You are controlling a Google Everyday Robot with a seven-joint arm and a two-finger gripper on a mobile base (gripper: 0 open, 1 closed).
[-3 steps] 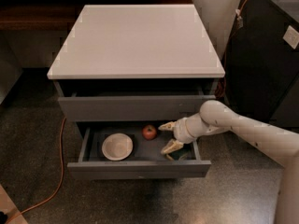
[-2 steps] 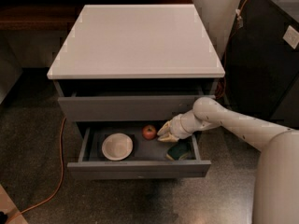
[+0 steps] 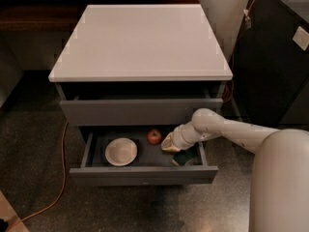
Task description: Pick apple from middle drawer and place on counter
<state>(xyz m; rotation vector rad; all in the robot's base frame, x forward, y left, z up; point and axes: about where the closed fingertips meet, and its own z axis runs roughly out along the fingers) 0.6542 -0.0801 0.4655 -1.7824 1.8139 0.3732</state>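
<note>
The middle drawer (image 3: 145,175) is pulled open. The small red apple (image 3: 154,136) lies inside it near the back, right of centre. My gripper (image 3: 169,143) reaches into the drawer from the right and sits just right of the apple, very close to it. The white arm comes in from the lower right. The glossy white counter (image 3: 140,37) tops the grey cabinet and has nothing on it.
A round white bowl (image 3: 121,152) lies in the drawer left of the apple. A dark green-and-yellow sponge (image 3: 184,157) lies under my wrist at the drawer's right. The drawer above (image 3: 140,111) overhangs the open one. An orange cable (image 3: 62,168) runs on the floor at left. A dark cabinet (image 3: 275,57) stands at right.
My gripper has moved left inside the drawer, from over the sponge towards the apple. The apple, bowl and sponge have not moved.
</note>
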